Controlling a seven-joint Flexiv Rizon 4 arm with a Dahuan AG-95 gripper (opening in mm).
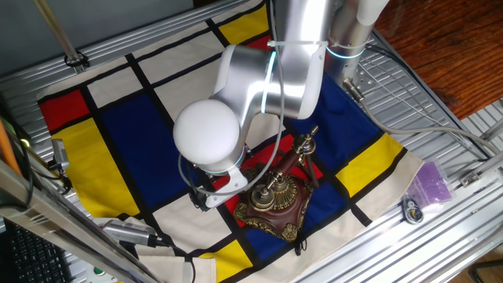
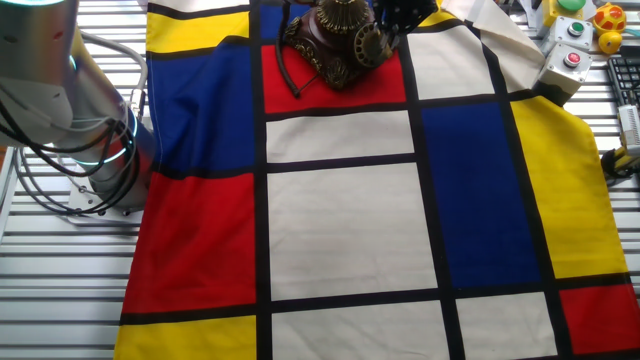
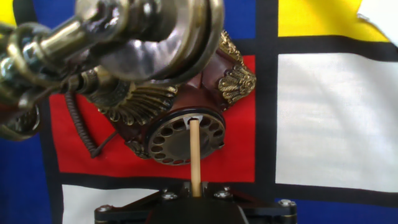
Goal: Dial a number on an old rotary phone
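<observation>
The old rotary phone (image 3: 208, 84) has a reddish wooden base with brass filigree and stands on a red patch of the cloth. Its round brass dial (image 3: 177, 146) faces the hand camera. The brass handset (image 3: 143, 31) lies on the cradle, close and blurred at the top. My gripper (image 3: 196, 188) is shut on a thin wooden stick (image 3: 194, 155). The stick's tip rests at the upper part of the dial. The phone also shows in one fixed view (image 1: 275, 200) and in the other fixed view (image 2: 335, 35). There the gripper (image 2: 402, 14) is next to the dial.
A cloth of red, blue, yellow and white blocks (image 2: 340, 230) covers the table. The arm's base and cables (image 2: 70, 130) stand at the left. A button box (image 2: 565, 62) and small toys (image 2: 608, 20) sit at the right. A purple item (image 1: 431, 182) lies off the cloth.
</observation>
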